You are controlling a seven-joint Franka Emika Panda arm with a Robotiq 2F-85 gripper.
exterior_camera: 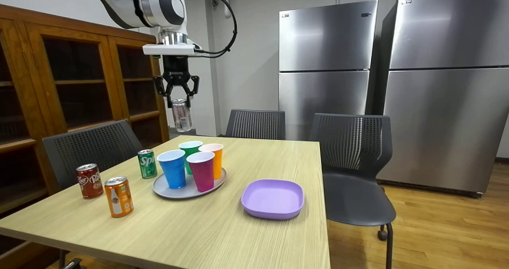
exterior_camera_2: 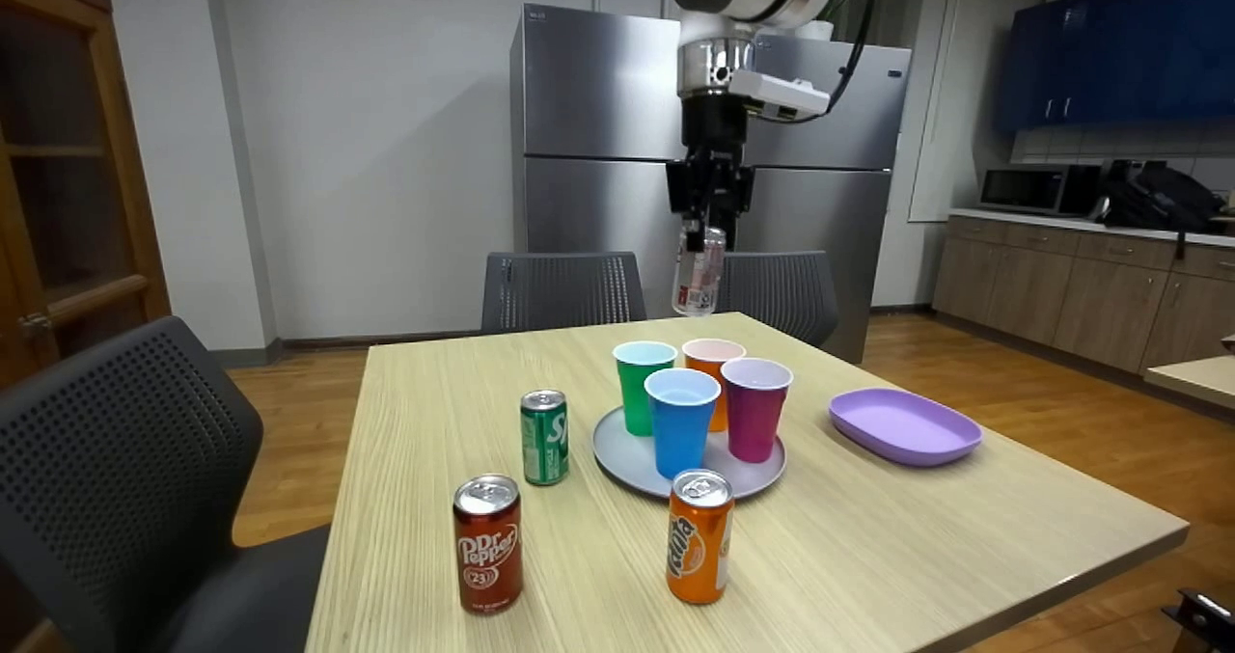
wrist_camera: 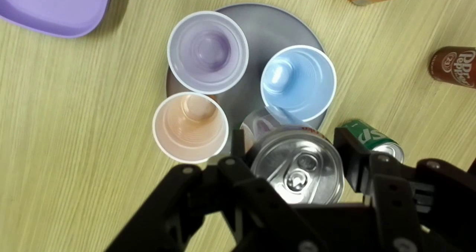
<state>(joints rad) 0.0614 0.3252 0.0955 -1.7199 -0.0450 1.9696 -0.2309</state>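
Clamped on clear can (exterior_camera: 182, 118) with hand (exterior_camera: 179, 103) spread partway, in upper half of both exterior views. Gripped near top from both sides, raised off table (exterior_camera: 262, 157), slightly tilted. Seen with base just above far table edge in both frames. Around centre of wrist view, close to can in frame: orange cup (wrist_camera: 190, 127), blue cup (wrist_camera: 299, 80), both on gray plate (wrist_camera: 267, 25). At left, below purple tray (wrist_camera: 48, 2): stretch of table. Showing see-through sides, red print, silver pull-tab lid.
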